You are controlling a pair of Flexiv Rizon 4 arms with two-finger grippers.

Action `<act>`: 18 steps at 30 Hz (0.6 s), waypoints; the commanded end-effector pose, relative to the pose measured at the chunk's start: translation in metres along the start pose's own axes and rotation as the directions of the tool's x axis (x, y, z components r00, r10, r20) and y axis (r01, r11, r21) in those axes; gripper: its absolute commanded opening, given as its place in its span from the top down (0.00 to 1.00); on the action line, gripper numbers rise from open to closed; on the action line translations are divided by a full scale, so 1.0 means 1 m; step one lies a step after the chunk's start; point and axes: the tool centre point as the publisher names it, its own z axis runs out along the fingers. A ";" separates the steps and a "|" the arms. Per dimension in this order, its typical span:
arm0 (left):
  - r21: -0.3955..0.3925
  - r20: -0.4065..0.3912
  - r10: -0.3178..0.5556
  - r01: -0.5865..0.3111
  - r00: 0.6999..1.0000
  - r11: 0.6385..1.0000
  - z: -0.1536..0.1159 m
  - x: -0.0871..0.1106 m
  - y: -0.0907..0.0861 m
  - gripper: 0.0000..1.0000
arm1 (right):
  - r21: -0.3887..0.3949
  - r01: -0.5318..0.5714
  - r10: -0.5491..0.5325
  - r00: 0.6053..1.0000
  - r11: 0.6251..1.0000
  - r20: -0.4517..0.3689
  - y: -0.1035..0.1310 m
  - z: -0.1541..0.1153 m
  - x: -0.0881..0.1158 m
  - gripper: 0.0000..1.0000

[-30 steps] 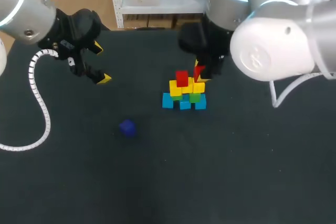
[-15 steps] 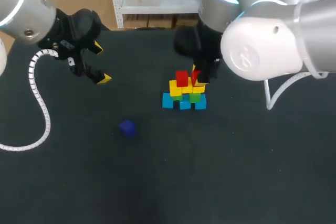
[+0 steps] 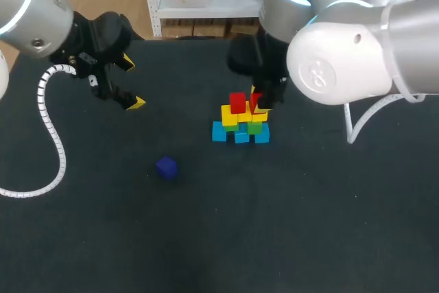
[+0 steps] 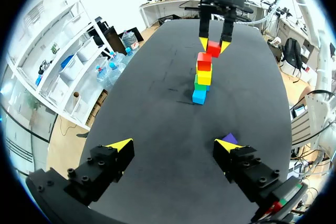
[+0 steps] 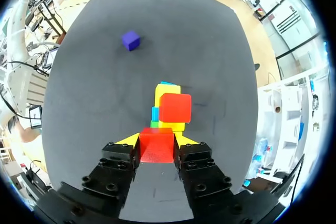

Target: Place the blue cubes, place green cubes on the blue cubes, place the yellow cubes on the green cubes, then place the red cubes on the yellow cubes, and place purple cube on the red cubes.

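A small pyramid of cubes stands mid-table: blue cubes [image 3: 241, 136] at the base, green cubes [image 3: 254, 127] on them, yellow cubes [image 3: 230, 115] above. One red cube [image 3: 237, 102] [image 5: 175, 107] sits on the yellow layer. My right gripper [image 3: 258, 101] [image 5: 156, 141] is shut on a second red cube [image 5: 156, 146] [image 4: 213, 49], held just beside the first one, at the pyramid's top right. The purple cube [image 3: 166, 167] [image 4: 229, 138] [image 5: 130, 40] lies alone in front of the stack, to its left. Far to the left, above the table, my left gripper [image 3: 132, 83] [image 4: 173, 145] is open and holds nothing.
A white coiled cable [image 3: 53, 135] hangs from my left arm over the table's left part. A white hose loop [image 3: 363, 125] from my right arm reaches down at the right. The dark table top [image 3: 274, 224] is bare in front of the stack.
My right arm has shifted slightly left and down, bringing the held red cube closer to the stack's top. The left arm and purple cube have not moved.
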 end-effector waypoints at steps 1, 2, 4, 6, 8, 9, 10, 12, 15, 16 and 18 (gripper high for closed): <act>0.003 0.004 0.003 -0.003 1.000 1.000 0.000 0.001 0.001 0.00 | -0.007 0.001 -0.001 1.000 1.000 0.000 -0.004 0.001 -0.001 1.00; 0.003 0.004 0.003 -0.003 1.000 1.000 0.000 0.001 0.001 0.00 | -0.007 0.002 -0.002 1.000 1.000 -0.001 -0.004 0.001 -0.001 1.00; 0.003 0.004 0.003 -0.003 1.000 1.000 0.000 0.001 0.001 0.00 | -0.007 0.002 -0.002 1.000 1.000 -0.001 -0.005 0.001 -0.001 1.00; 0.003 0.004 0.003 -0.003 1.000 1.000 0.000 0.001 0.001 0.00 | -0.006 0.003 -0.003 1.000 1.000 -0.001 -0.006 0.001 -0.001 1.00; 0.003 0.004 0.003 -0.003 1.000 1.000 0.000 0.001 0.001 0.00 | -0.006 0.005 -0.005 1.000 1.000 -0.001 -0.006 0.001 -0.002 1.00; 0.003 0.004 0.003 -0.003 1.000 1.000 0.000 0.001 0.001 0.00 | -0.006 0.006 -0.006 1.000 1.000 -0.001 -0.007 0.001 -0.002 1.00; 0.003 0.004 0.003 -0.003 1.000 1.000 0.000 0.001 0.001 0.00 | -0.006 0.008 -0.008 1.000 1.000 -0.001 -0.007 0.001 -0.002 1.00; 0.003 0.004 0.003 -0.003 1.000 1.000 0.000 0.001 0.001 0.00 | -0.007 0.008 -0.008 1.000 1.000 -0.002 -0.007 0.001 -0.003 1.00; 0.003 0.004 0.003 -0.003 1.000 1.000 0.000 0.001 0.001 0.00 | -0.009 0.005 -0.005 1.000 1.000 0.001 -0.006 0.004 -0.001 1.00; 0.003 0.004 0.003 -0.003 1.000 1.000 0.000 0.001 0.001 0.00 | -0.012 0.003 -0.003 1.000 1.000 0.003 -0.005 0.005 -0.001 1.00; 0.003 0.004 0.003 -0.003 1.000 1.000 0.000 0.001 0.001 0.00 | -0.013 0.002 -0.002 1.000 1.000 0.004 -0.005 0.006 -0.001 1.00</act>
